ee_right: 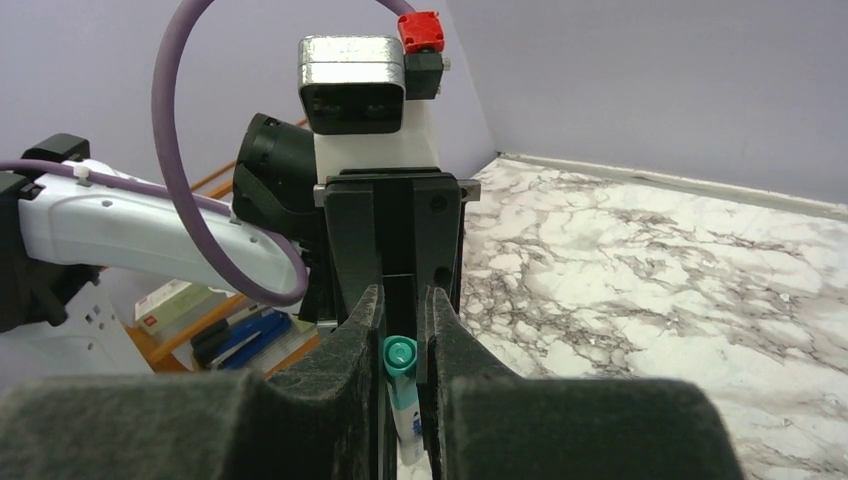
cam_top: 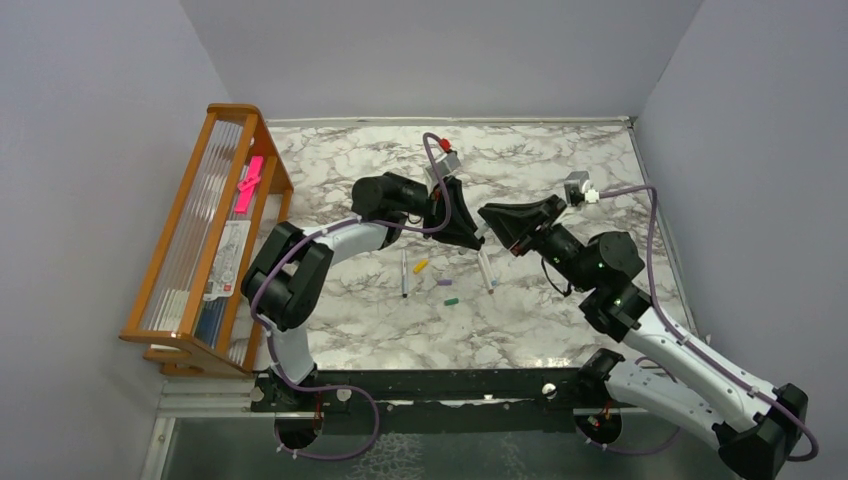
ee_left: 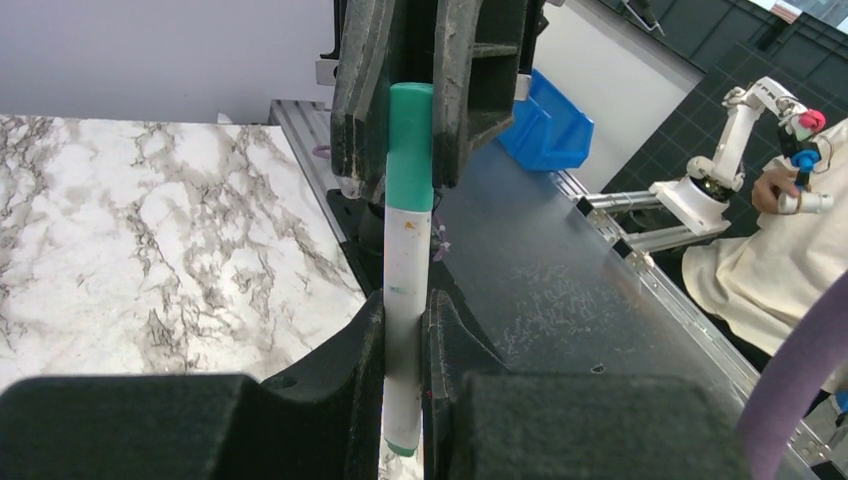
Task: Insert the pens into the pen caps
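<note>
The left gripper [ee_left: 404, 318] is closed on the white barrel of a pen [ee_left: 408, 250], which is held raised above the table [cam_top: 570, 180] near its middle. The pen's far end is seen inside a teal cap [ee_left: 411, 135], and that cap is clamped by the right gripper [ee_right: 403, 305], which is met nose to nose with the left one. Whether the cap is pressed fully home cannot be told, though the joint looks close. This pair is judged nearly finished.

Below the grippers, three more pens are seen lying uncapped on the table: a dark-tipped pen [cam_top: 404, 274] and two pens side by side just under the right gripper. Between them lie an orange cap [cam_top: 420, 266], a purple cap [cam_top: 444, 282] and a green cap [cam_top: 451, 300], all apart from one another. At least three insertions are therefore judged to be left, with no cap spare as far as can be seen.

Open marble is offered toward the far and right sides for setting the finished pen down. A wooden rack [cam_top: 200, 230] is stood along the left edge, well apart from the loose pieces, and the table is closed in by walls on three sides.
</note>
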Motion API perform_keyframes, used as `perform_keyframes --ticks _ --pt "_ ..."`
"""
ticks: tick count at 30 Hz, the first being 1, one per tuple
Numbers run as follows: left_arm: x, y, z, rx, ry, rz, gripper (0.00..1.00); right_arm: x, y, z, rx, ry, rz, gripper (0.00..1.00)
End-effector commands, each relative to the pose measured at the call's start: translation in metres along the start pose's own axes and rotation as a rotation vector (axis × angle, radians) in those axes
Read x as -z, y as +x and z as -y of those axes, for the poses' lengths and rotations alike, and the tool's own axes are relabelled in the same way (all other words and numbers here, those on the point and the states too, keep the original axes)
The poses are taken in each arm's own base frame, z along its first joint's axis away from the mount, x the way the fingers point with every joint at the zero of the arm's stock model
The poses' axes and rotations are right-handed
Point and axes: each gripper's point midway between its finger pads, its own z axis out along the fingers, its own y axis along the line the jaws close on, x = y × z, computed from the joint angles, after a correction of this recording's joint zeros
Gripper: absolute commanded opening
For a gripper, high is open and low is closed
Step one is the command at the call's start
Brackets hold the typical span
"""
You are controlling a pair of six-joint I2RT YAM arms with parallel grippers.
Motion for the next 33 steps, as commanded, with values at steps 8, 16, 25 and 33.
perform_keyframes --ticks 8,16,25,33 --pt "0.009 -0.032 -0.015 -0.141 -0.114 0.325 0.00 0.050 0.031 0.001 -0.121 0.124 -0.180 0.60" --pt "0.061 0.011 -0.105 0.058 -0.380 0.439 0.00 0.072 0.034 0.028 -0.090 0.283 -0.193 0.64" --pt "0.144 0.059 -0.199 0.202 -1.114 0.352 0.00 0.085 0.054 0.036 -0.097 0.310 -0.235 0.64" --pt "0.203 0.079 -0.213 0.142 -1.668 0.027 0.00 0.080 0.074 0.040 -0.107 0.315 -0.287 0.64"
